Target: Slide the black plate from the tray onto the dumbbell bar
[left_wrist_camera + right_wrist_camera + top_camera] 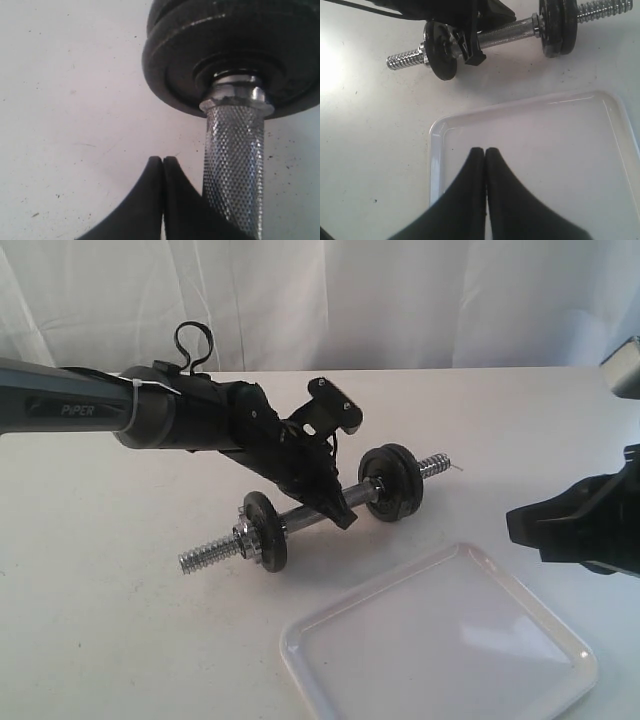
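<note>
Seated on the dumbbell bar [305, 514]: black plates [264, 531]. Left gripper [163, 159] pinched shut beside its knurled middle; right gripper [485, 150] shut over the tray [440, 640] at the table's [100, 640] near edge.

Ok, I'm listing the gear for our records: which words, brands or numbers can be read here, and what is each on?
"PiPER": on the grey casing of the left arm.
Nothing legible on the black plates or the dumbbell bar; any marking there is too blurred to read.
No text on the tray.
</note>
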